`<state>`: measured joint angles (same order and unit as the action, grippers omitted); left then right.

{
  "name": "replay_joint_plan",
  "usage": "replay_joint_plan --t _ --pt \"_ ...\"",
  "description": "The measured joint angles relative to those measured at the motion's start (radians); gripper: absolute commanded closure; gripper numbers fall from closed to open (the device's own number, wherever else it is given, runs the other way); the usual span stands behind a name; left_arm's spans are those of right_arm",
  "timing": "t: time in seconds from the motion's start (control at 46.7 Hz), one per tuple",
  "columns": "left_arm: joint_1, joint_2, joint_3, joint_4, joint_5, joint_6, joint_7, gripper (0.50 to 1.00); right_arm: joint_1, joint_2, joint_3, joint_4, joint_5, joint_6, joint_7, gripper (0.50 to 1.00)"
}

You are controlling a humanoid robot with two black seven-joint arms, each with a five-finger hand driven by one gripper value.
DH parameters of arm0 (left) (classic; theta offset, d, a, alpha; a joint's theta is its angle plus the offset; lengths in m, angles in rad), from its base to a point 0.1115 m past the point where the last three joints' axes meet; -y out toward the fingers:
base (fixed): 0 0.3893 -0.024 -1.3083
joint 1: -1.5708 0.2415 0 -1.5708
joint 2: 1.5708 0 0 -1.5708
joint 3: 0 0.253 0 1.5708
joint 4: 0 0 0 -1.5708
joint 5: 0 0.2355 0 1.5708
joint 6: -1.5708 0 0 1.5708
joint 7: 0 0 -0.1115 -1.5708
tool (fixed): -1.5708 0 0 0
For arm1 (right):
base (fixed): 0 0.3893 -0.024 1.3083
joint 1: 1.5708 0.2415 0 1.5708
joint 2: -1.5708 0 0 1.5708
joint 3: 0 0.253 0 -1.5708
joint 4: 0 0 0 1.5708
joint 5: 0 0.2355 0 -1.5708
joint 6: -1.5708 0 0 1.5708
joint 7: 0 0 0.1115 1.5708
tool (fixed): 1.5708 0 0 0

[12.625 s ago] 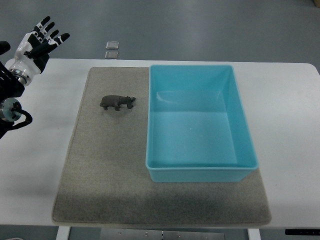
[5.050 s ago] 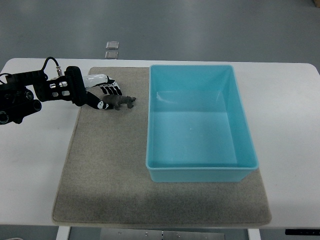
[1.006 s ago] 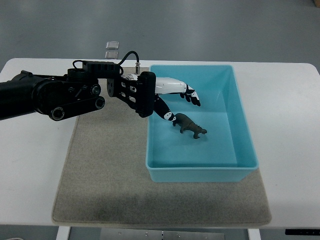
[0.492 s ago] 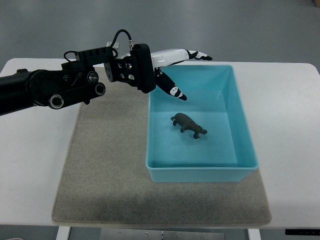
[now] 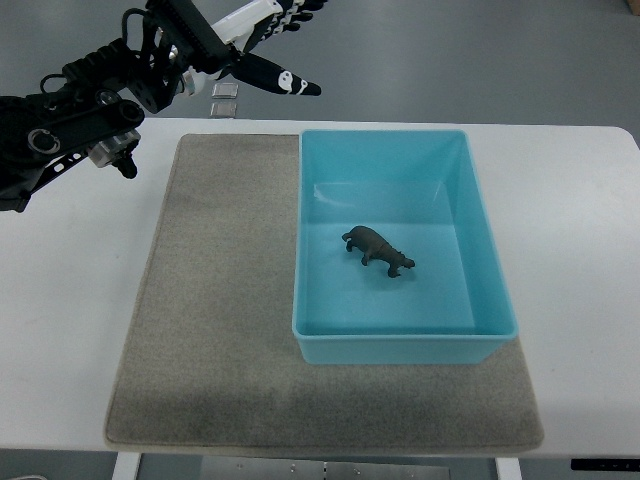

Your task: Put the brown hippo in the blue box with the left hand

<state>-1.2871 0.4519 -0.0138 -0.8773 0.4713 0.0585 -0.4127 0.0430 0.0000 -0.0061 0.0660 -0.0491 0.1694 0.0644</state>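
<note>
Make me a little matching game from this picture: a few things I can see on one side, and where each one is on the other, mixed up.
Things:
1. brown hippo
2. blue box
3. left hand
4. grey mat

Places:
A. lying flat on the white table
B. raised beyond the table's far edge, fingers spread
C. standing on the box floor
D. sitting on the mat's right part

Pairs: 1-C, 2-D, 3-B, 4-A

left hand [image 5: 262, 40]: I see only part of it; the top edge cuts off the upper fingers [image 5: 283, 82].
left arm [image 5: 70, 110]: runs out past the left edge.
worktop [image 5: 70, 300]: its near corners leave my picture at the sides.
small squares [image 5: 225, 99]: too small to identify.
</note>
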Motion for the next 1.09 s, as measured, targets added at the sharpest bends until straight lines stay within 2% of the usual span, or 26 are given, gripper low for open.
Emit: replay_joint_plan --t 0.107,0.193,0.278,0.385,0.663,0.835,1.091 --pt "0.008 0.001 -0.001 0.062 -0.088 0.006 0.000 0.504 0.000 0.000 0.000 0.000 0.000 0.000 0.000 0.564" --pt "0.010 0.002 -0.001 0.107 -0.164 0.052 0.001 0.504 0.000 0.000 0.000 0.000 0.000 0.000 0.000 0.564" --pt "0.020 0.005 0.002 0.123 -0.202 0.097 0.002 0.504 0.000 0.000 0.000 0.000 0.000 0.000 0.000 0.564" --pt "0.042 0.026 0.001 0.126 -0.215 0.117 0.002 0.506 0.000 0.000 0.000 0.000 0.000 0.000 0.000 0.564" --pt "0.065 0.081 -0.002 0.126 -0.353 0.102 0.001 0.504 0.000 0.000 0.000 0.000 0.000 0.000 0.000 0.564" --pt "0.083 0.125 -0.004 0.122 -0.441 0.033 0.002 0.504 0.000 0.000 0.000 0.000 0.000 0.000 0.000 0.564" --pt "0.159 0.134 -0.083 0.116 -0.611 0.012 -0.002 0.504 0.000 0.000 0.000 0.000 0.000 0.000 0.000 0.564"
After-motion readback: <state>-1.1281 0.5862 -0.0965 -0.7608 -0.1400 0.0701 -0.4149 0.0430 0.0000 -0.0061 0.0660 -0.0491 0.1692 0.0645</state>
